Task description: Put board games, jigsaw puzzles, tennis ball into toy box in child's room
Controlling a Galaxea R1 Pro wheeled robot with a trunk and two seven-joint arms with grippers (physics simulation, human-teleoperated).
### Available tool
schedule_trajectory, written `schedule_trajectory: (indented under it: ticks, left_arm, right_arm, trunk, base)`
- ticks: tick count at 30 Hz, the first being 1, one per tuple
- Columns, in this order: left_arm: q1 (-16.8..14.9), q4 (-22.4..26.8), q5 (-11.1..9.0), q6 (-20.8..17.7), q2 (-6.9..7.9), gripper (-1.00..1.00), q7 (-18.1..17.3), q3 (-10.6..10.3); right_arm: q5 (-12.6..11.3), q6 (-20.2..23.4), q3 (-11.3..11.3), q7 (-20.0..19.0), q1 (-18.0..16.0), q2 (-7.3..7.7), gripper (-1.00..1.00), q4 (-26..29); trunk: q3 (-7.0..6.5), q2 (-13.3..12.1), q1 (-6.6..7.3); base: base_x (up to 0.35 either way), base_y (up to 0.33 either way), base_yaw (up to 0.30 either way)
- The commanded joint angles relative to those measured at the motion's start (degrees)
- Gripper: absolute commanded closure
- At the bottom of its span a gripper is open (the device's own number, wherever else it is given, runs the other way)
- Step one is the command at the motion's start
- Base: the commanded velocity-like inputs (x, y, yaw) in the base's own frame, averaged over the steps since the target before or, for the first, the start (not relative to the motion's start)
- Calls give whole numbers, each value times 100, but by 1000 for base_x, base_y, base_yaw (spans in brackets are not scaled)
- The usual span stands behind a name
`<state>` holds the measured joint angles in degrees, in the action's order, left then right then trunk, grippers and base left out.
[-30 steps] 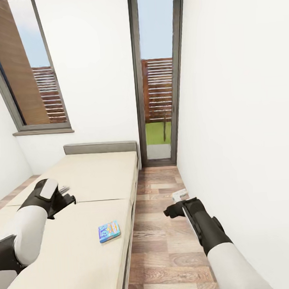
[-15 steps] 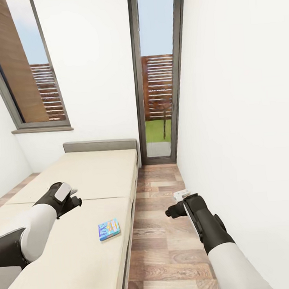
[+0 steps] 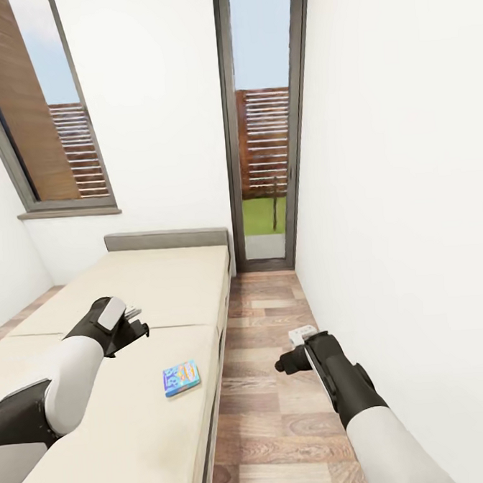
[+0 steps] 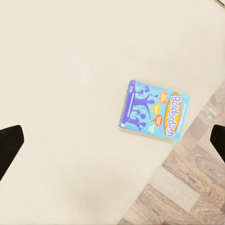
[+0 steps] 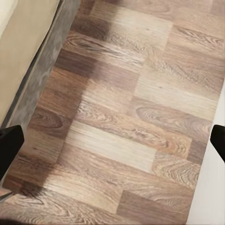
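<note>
Bed (image 3: 130,292) fills the left of the head view, with one board game (image 3: 181,377) lying flat near its right edge, close to the wood floor (image 3: 275,412). The left gripper (image 3: 136,327) hangs over the mattress, up and to the left of the game and apart from it; the right gripper (image 3: 287,359) hangs over the floor between the bed and the white wall (image 3: 399,223).

The left wrist view gives what the head view cannot: the game (image 4: 154,115) is a blue box lettered "Balderdash", its cover art legible, lying just beside the mattress edge with floor past it. That view also shows both fingertips (image 4: 9,147) at opposite margins, so the jaws stand wide apart and hold nothing.

The right wrist view shows floor planks (image 5: 126,122) and the bed's grey side (image 5: 44,79); its fingertips (image 5: 9,145) likewise sit at opposite margins, jaws apart, empty.

From the head view alone the jaws' state is hard to read, since both grippers point away. Window (image 3: 41,111) and glass door (image 3: 262,125) are cut off at the top.
</note>
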<state>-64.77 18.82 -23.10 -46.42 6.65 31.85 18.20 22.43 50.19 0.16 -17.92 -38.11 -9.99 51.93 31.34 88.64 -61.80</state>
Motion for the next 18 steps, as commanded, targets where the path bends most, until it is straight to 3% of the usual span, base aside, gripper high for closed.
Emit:
schedule_trajectory:
  ticks: [1, 18]
  left_arm:
    - [-2, 8, -56, -8, -8, -100, 46, 9]
    - [-36, -37, -70, -104, 2, -100, -103, 15]
  right_arm:
    - [60, 14, -1, -47, -3, -1, -100, 22]
    - [67, 427, -10, -302, -41, -1, -100, 37]
  trunk:
    - [32, 45, -22]
    - [488, 727, -396]
  base:
    - [0, 0, 0]
    - [0, 0, 0]
